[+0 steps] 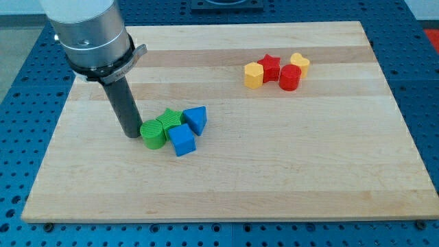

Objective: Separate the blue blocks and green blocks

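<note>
My tip [130,133] rests on the board at the view's left, touching or almost touching the left side of the green cylinder [153,134]. A green star-like block [170,121] sits just right of and above the cylinder. A blue cube [182,140] lies to the cylinder's right, and a blue triangular block [196,119] lies above and right of the cube. These green and blue blocks are bunched together, touching one another.
At the view's upper right is a second cluster: a yellow hexagonal block [254,75], a red star [271,66], a red cylinder [289,77] and a yellow heart-like block [300,62]. The wooden board [226,185] lies on a blue perforated table.
</note>
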Robot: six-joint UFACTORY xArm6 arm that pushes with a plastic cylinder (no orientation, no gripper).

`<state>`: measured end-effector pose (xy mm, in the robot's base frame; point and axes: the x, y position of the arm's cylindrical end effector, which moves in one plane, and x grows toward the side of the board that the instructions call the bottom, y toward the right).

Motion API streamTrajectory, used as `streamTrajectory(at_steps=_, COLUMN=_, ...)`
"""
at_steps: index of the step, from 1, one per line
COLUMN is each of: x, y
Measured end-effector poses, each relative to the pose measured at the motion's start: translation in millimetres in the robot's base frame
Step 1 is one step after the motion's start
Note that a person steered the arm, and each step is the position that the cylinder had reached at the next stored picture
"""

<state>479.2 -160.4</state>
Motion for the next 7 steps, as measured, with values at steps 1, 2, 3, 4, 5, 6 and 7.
streamTrajectory(at_steps=1, x=0, y=0)
streamTrajectory(at_steps=2, x=-9, y=-3)
streamTrajectory(at_steps=3, x=-35, y=-4)
streamTrajectory(at_steps=4, x=-49, y=16)
streamTrajectory(at_steps=5, x=-49, y=70)
streamTrajectory(at_steps=6, x=-49, y=106)
streamTrajectory(at_steps=7, x=-42, y=107)
